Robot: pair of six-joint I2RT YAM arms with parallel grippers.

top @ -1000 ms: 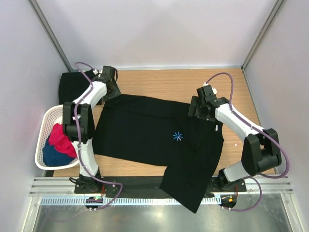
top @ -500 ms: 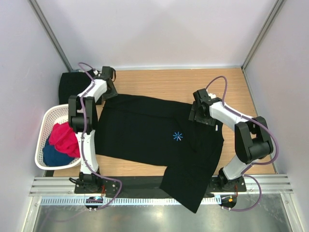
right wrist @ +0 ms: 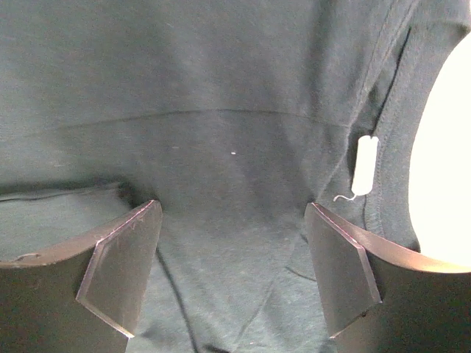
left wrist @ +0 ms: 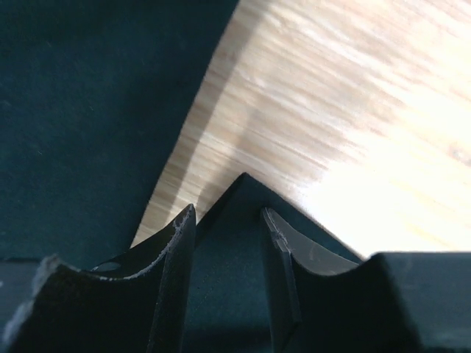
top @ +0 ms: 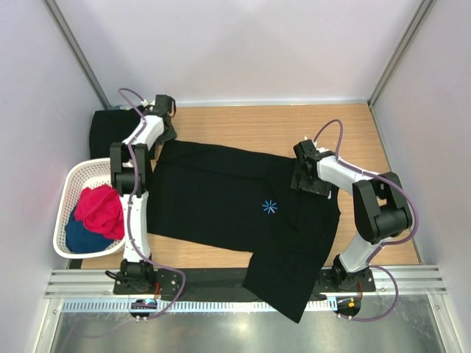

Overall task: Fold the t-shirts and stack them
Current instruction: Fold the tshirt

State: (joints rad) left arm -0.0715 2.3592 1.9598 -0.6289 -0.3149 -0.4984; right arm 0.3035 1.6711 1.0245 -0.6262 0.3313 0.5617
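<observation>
Wooden worktop (top: pixel 257 129) carries a black t-shirt (top: pixel 228 198) spread flat across the middle, one end hanging over the near edge. Left claw (left wrist: pixel 228 213), narrowed but not closed, straddles its far-left corner. Right claw (right wrist: pixel 232 265), spread wide, sits over the cloth near its right edge.

The left arm (top: pixel 137 220) stretches along the bench's left edge to the far left corner. There the left end effector (top: pixel 165 132) tips down, its fingers (left wrist: pixel 175 250) set close together with a narrow gap between them over a corner of the t-shirt (left wrist: pixel 228 220). The right arm (top: pixel 342 173) bends back from the near right corner, elbow by the right edge. The right end effector (top: pixel 307 179) points down, its fingers (right wrist: pixel 121 257) spread wide.
</observation>
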